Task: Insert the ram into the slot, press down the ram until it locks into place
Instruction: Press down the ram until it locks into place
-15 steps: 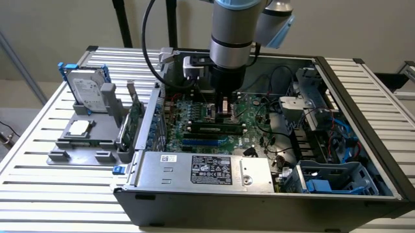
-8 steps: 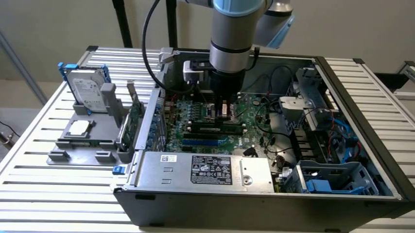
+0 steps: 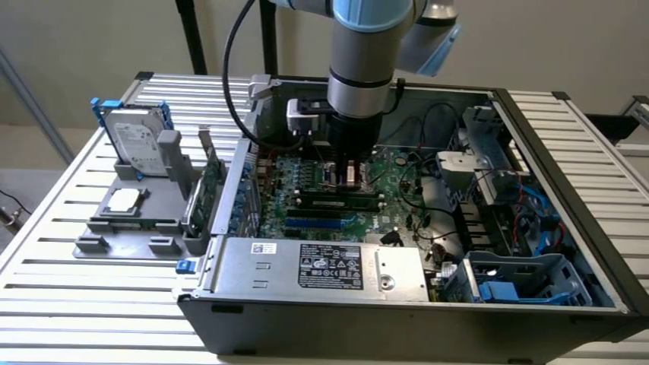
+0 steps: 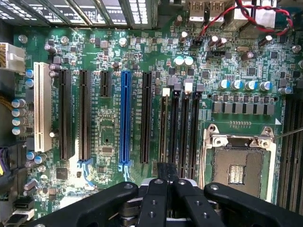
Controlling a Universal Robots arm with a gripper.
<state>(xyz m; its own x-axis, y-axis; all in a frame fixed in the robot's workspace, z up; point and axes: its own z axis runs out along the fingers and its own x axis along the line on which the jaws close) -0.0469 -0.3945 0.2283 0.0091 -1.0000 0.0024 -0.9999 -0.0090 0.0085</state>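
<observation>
Exterior high and oblique; wrist close above shared motherboard (image 3: 335,194).

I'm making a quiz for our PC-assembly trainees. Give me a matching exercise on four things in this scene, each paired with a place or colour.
Things:
1. hard drive
2. PCI slot
3. processor socket
4. pincer

Place or colour:
a. white
b. over the motherboard, inside the open case
c. outside the case, on the grey stand at the exterior view's left
d. framed in bare metal

Pairs: 1-c, 2-a, 3-d, 4-b
</observation>
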